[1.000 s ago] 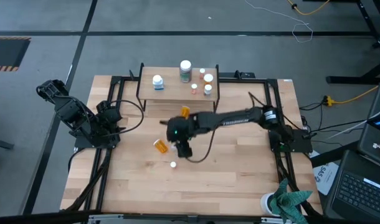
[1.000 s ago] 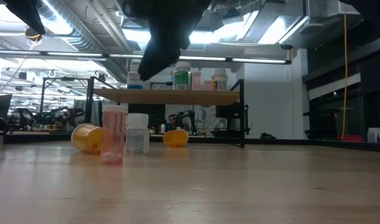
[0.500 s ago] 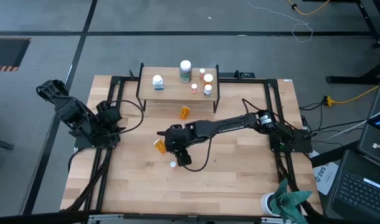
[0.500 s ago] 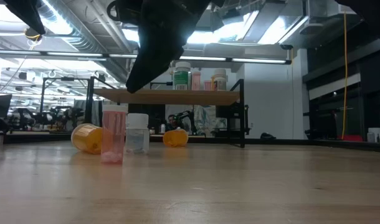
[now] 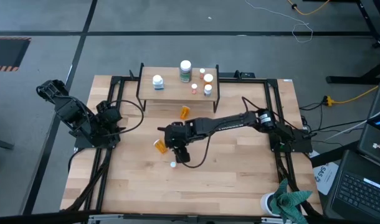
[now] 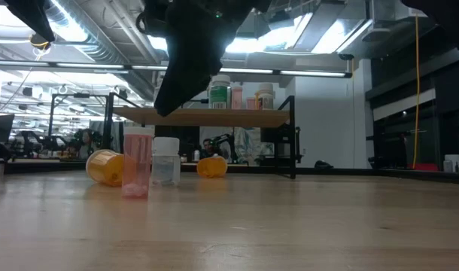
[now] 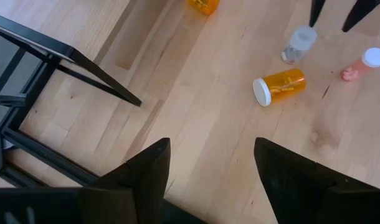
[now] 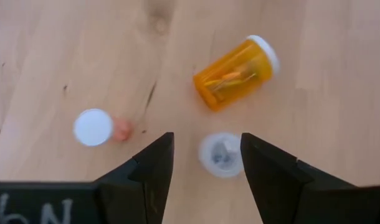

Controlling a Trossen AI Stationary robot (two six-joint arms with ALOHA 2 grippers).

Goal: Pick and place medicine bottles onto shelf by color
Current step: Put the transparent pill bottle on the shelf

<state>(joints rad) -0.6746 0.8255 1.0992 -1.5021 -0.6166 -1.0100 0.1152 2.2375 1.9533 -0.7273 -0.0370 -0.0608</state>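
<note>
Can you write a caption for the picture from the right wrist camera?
The right gripper, jaws open, hovers over a clear bottle, beside a tipped orange bottle and a pink bottle.

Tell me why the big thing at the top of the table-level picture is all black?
In the low view the right arm hangs close before bright ceiling lights, so it shows as a dark silhouette. In the right wrist view the clear bottle below looks slightly soft.
</note>
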